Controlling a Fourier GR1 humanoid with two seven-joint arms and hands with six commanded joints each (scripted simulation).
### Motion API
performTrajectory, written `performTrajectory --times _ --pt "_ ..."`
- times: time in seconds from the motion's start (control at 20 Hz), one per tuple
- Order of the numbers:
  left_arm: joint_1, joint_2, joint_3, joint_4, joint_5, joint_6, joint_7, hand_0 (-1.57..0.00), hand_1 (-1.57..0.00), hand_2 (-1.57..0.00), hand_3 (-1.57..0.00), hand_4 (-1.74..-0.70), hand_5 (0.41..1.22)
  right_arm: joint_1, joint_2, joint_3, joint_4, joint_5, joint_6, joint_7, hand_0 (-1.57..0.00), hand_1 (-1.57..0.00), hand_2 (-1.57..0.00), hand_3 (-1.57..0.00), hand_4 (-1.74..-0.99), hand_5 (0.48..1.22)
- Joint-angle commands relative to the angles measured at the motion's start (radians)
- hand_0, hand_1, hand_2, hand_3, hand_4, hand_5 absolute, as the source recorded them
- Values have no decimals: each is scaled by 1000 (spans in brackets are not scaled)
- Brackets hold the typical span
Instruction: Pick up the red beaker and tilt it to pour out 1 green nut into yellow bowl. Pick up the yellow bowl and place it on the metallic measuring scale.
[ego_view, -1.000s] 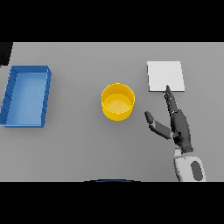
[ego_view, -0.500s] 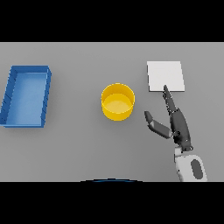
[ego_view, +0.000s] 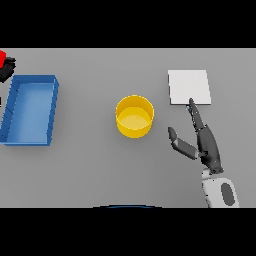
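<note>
One hand shows clearly, the right hand (ego_view: 207, 145), in the lower right of the frame, its white and grey forearm rising from the bottom edge. Its fingers are straight and spread apart from the thumb, holding nothing; the longest fingertip reaches up to the lower edge of the metallic measuring scale (ego_view: 189, 86), and the thumb juts out to the left over bare grey table (ego_view: 90, 175).

Left of that hand, near the middle of the frame, stands the yellow bowl (ego_view: 134, 116), upright and apart from the thumb. Nothing lies inside it. The scale, a pale flat square, lies up and to the right of the bowl, well apart from it.

Along the left side of the frame sits a blue tray (ego_view: 31, 109), rectangular with raised walls, its floor bare. At the upper left edge, just above the tray's far corner, a bit of the red beaker (ego_view: 2, 58) peeks in beside something dark; too little shows to tell whether that is the left hand.
</note>
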Motion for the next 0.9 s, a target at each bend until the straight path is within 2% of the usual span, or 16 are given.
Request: performTrajectory --times 0.0,0.1,0.2,0.25,0.3,0.35,0.4,0.45,0.55,0.7,0.85 --pt "40 -3 -1 -64 13 4 21 -1571 -1571 -1571 -1571 -1741 1151 9 5 6 3 -2 5 -7 1 1 1 1 -1174 676" --pt "116 -22 -7 -155 28 21 70 -1571 -1571 -1571 -1571 -1741 1050 10 -1 0 -5 -8 7 -16 1 1 1 1 -1167 675" --pt "165 -26 -8 -228 40 21 133 -1571 -1571 -1571 -1571 -1741 925 7 3 -1 -6 -9 4 6 1 1 1 1 -1157 671" --pt "185 -25 -12 -266 44 14 166 -1571 -1571 -1571 -1571 -1655 868 0 5 1 -8 -8 2 15 1 1 1 1 -1155 669" --pt "201 -21 -14 -307 55 -7 184 -1571 -1571 -1526 -1525 -1521 818 1 12 3 1 -13 6 8 1 1 1 1 -1155 670" --pt "214 -14 -25 -338 72 -55 164 -1469 -1344 -1276 -1318 -1369 774 -5 9 2 -6 -15 9 17 1 1 1 1 -1153 670" --pt "231 -5 -24 -376 98 -97 162 -1175 -1075 -1021 -1055 -1232 737 -3 12 5 -4 -9 4 8 1 1 1 1 -1151 670" --pt "255 -6 -18 -402 137 -139 153 -940 -860 -817 -843 -1126 705 5 10 5 -3 -8 5 1 1 1 1 1 -1149 670" --pt "271 22 -14 -438 172 -206 188 -601 -550 -522 -539 -976 664 7 12 0 8 -13 3 -7 1 1 1 1 -1153 670" --pt "265 45 -55 -424 131 -245 211 -307 -281 -267 -276 -843 632 7 12 -1 5 -8 -5 -4 1 1 1 1 -1155 670" --pt "261 44 -79 -403 92 -234 209 -157 -143 -136 -141 -801 627 4 7 6 5 18 -16 -4 1 1 1 1 -1158 665"
